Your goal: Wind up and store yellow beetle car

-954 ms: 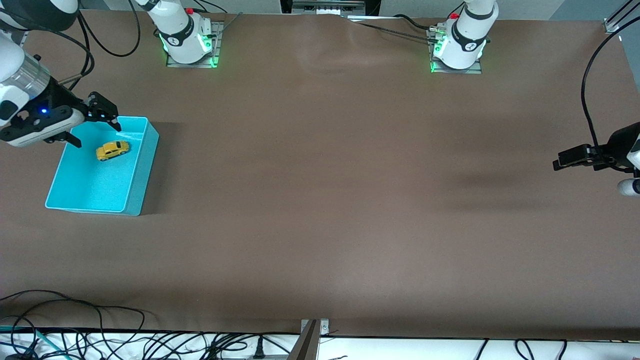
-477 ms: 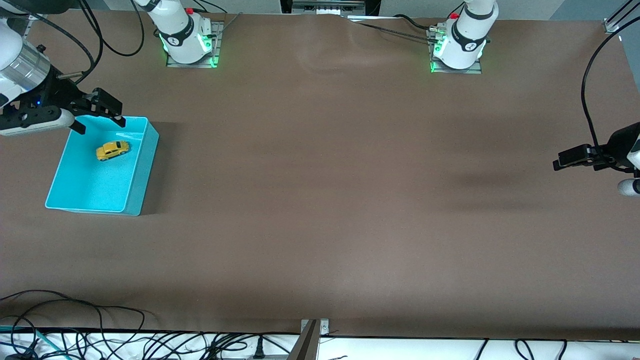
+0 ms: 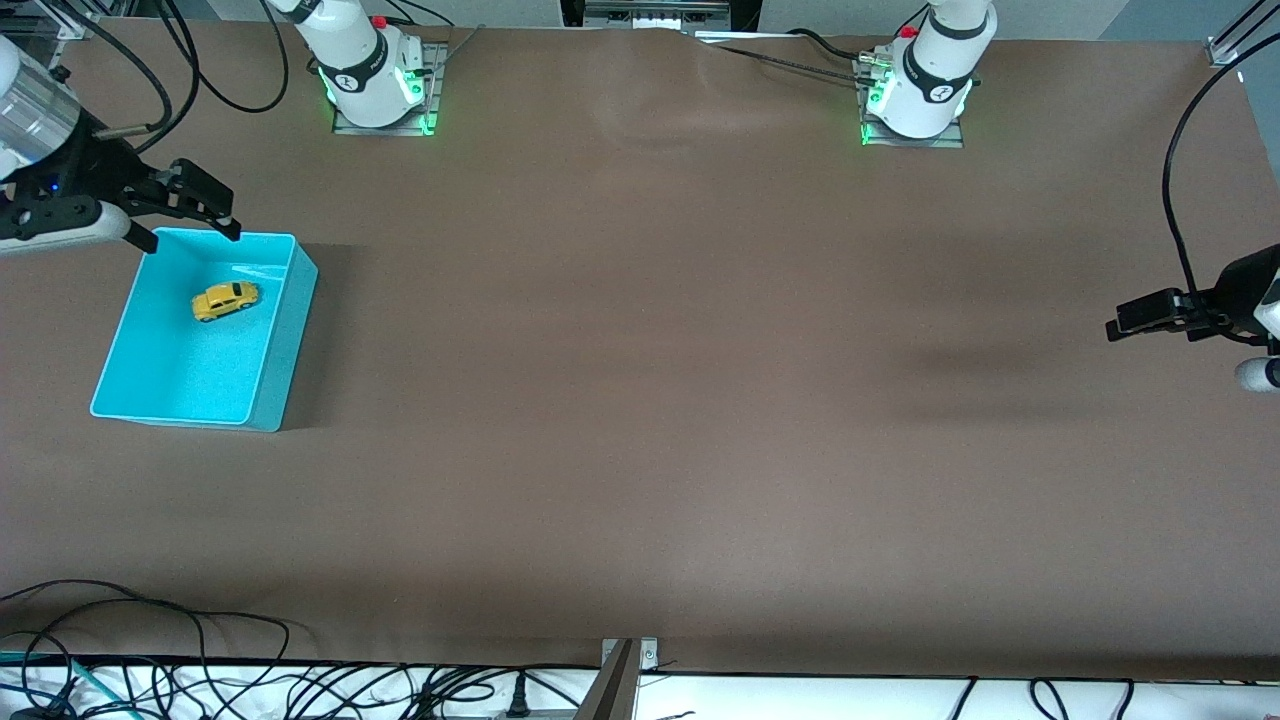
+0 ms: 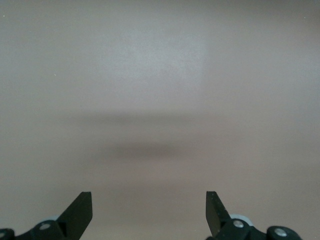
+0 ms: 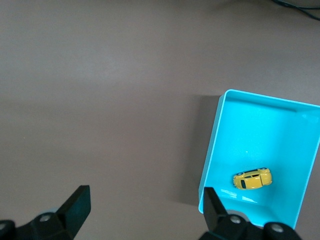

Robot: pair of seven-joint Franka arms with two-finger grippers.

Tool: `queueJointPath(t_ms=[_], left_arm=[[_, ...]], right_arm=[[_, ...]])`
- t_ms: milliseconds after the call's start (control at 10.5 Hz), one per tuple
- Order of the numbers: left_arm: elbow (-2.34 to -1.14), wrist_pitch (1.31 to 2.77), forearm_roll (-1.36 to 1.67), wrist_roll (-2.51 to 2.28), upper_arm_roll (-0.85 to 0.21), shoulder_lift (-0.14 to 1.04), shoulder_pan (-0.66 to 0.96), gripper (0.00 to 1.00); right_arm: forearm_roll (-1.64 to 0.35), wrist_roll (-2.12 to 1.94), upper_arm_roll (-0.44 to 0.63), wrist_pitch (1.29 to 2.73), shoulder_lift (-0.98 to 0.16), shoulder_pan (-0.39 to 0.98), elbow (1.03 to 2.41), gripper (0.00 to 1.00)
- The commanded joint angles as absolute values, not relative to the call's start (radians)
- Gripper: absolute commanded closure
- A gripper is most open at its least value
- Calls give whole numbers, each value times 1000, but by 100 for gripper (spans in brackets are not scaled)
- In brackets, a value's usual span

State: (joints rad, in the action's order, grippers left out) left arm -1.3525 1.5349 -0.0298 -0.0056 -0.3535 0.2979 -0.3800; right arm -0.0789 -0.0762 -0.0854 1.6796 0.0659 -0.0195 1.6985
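While the yellow beetle car [image 3: 226, 300] sits in the teal bin [image 3: 268, 370] on brown table [image 3: 640, 400], both grippers hang released.

cars: 1 yellow beetle car [image 3: 225, 301] | bins: 1 teal bin [image 3: 290, 340] (car inside) | tools: 0

Bench [image 3: 640, 400]: wide, covered in plain brown matte sheet, slightly rippled near the arm bases.
Teal bin [image 3: 270, 370]: rectangular, open-topped, standing directly on the bench toward the right arm's end.
Arm bases: two, white with green lights, on grey plates [image 3: 380, 120] [image 3: 915, 135] along the bench edge farthest from the front camera.
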Motion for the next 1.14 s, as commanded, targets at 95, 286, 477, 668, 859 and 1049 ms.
queueJointPath(t_ms=[95,286,477,668,859,1049], left_arm=[[-1351,1532,-5,20,-347,290,-382,0],[-1351,1532,-5,18,-347,290,-382,0],[-1351,1532,-5,18,-347,290,-382,0],[-1351,1532,-5,18,-347,290,-382,0],[-1351,1532,-5,20,-347,290,-382,0],[-1351,1532,-5,20,-347,291,-382,0]], right_arm=[[-45,-55,-74,1638,14,-3,1628,0],[-25,-54,-74,1628,11,-23,1628,0],[-23,-55,-78,1628,8,-37,1629,0],[-22,-55,-78,1623,8,-37,1634,0],[-21,-55,-74,1600,6,-35,1632,0],[-20,-61,-71,1594,6,-37,1629,0]])
